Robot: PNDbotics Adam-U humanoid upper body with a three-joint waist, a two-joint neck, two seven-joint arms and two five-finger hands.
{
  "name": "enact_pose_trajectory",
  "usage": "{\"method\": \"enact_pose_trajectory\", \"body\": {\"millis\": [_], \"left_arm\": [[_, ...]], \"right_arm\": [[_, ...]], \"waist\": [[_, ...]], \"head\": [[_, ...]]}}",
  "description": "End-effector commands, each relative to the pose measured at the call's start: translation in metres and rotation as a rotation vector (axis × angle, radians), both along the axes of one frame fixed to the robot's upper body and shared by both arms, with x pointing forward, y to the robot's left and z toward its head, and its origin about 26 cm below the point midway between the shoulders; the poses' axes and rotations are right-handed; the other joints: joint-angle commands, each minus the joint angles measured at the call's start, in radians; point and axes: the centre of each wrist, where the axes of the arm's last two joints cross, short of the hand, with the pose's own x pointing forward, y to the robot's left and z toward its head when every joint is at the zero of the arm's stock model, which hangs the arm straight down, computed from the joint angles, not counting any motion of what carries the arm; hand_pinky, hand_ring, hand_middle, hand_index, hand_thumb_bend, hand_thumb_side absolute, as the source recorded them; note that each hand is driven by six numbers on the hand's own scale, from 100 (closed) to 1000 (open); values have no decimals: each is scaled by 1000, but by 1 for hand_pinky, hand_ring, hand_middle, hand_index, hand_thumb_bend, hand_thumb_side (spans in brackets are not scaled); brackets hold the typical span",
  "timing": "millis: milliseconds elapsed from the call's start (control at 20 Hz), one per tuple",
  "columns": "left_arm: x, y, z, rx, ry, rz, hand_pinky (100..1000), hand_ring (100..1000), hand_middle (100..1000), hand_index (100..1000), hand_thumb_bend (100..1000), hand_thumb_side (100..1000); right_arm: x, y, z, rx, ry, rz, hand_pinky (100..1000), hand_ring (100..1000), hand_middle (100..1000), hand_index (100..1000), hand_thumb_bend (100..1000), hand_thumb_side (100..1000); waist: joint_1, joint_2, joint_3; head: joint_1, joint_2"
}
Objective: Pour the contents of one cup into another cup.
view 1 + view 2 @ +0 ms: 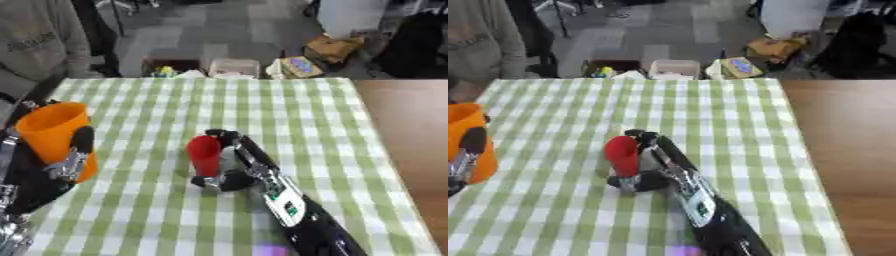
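Nearest the camera, the right arm (302,215) ran up from the bottom edge of the table, and at its end the right hand (229,170) was curled round the red cup (205,154), thumb low at the base, fingers hooked over the far side. That cup stood upright near the middle of the green checked tablecloth (262,105), still on the surface as far as could be told.

Over by the left edge, the left hand (70,162) was clamped on the orange cup (54,131), a finger lying up its near wall. The orange cup was held up off the table, mouth open to the ceiling, well apart from the red one.

So both cups were gripped and the pour itself had not begun. Judging from this, the step in hand was securing the cups. The next move would call for lifting the red cup, bringing it across to the orange one, getting its lip above that open mouth, then tipping. What was inside the red cup could not be seen.
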Motion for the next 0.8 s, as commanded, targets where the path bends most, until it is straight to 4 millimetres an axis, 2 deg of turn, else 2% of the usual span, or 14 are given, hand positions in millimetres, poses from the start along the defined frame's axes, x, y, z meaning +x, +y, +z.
{"method": "enact_pose_trajectory", "body": {"millis": [50,400,800], "left_arm": [[-2,-1,12,-1,-36,-20,100,232,460,953,100,357],[-5,-4,14,-6,-44,-35,100,231,458,953,100,364],[-5,-5,16,-8,-46,-42,100,229,454,952,100,366]], "right_arm": [[3,8,11,6,-33,2,772,607,584,886,684,428],[1,13,8,18,-32,-13,748,567,536,859,665,409],[0,21,11,62,-49,-42,712,511,472,813,526,397]], "waist": [[6,-11,4],[9,-3,17],[10,1,22]], "head": [[-7,-11],[-11,-13],[-13,-14]]}}
